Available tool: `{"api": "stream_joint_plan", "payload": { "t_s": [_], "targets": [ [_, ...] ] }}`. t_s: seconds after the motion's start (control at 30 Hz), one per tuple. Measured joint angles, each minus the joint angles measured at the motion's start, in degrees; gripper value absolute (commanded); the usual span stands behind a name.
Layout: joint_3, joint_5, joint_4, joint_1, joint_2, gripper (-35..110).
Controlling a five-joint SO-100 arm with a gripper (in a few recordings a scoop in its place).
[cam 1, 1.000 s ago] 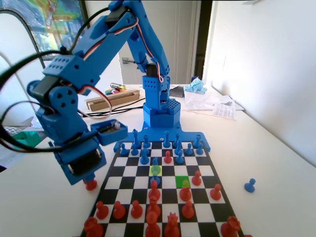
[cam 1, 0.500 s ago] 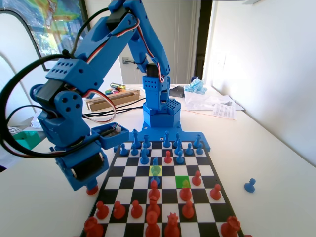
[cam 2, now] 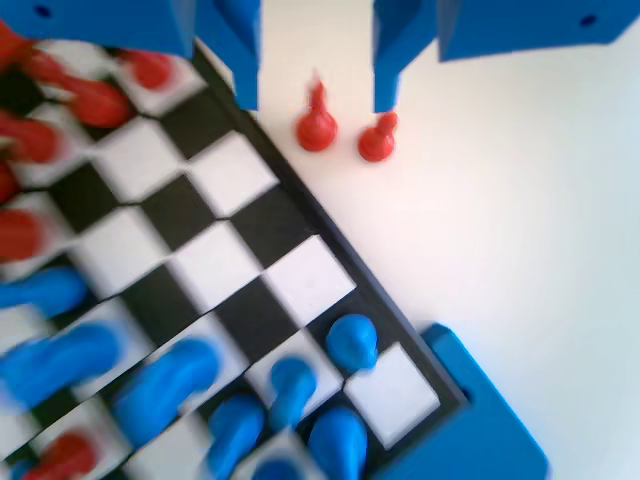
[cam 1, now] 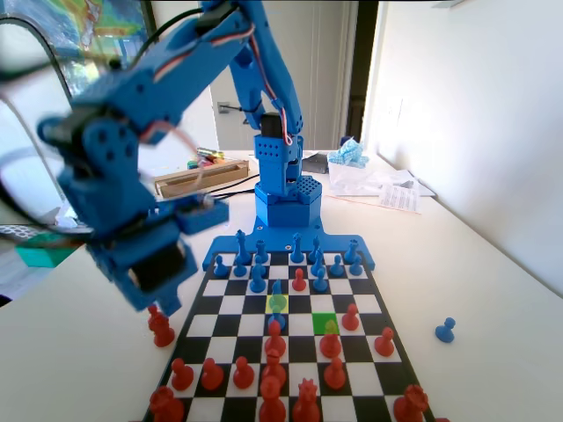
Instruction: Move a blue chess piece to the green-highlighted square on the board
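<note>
— Looking around the board [cam 1: 220, 303] first: what crowds it?

— Red pieces fill the near rows in the fixed view, and one red piece [cam 1: 330, 343] stands right at the near edge of the green-highlighted square [cam 1: 324, 322]. Two red pawns [cam 2: 345, 135] stand off the board on the bench [cam 2: 520, 230], just past its left edge in the fixed view. A lone blue pawn [cam 1: 446, 331] sits on the bench well off to the right. Papers and a wooden tray lie at the far end.

— And the hand?

— The hand [cam 2: 312, 90] hangs raised over those two red pawns, jaws apart, gripping nothing. The arm looks blurred in the fixed view.

— Where is the blue chess piece?

— The blue chess piece [cam 1: 277, 303] stands on the yellow square, two columns left of the green one and one row farther; it is small, glossy, round-headed. Taller blue pieces stand behind it.
</note>
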Motion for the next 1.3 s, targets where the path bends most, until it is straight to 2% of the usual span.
{"api": "stream_joint_plan", "payload": {
  "t_s": [0.2, 0.4, 0.77, 1.07, 1.3],
  "targets": [
    [0.0, -0.1, 7.5, -6.1, 10.9, 19],
    [5.1, 0.9, 8.3, -13.7, 20.1, 18],
    [21.6, 2.0, -0.1, -25.0, 26.5, 17],
    [33.0, 0.1, -9.5, -27.0, 26.8, 17],
    [34.8, -1.1, -14.9, -25.9, 25.2, 16]
  ]
}}
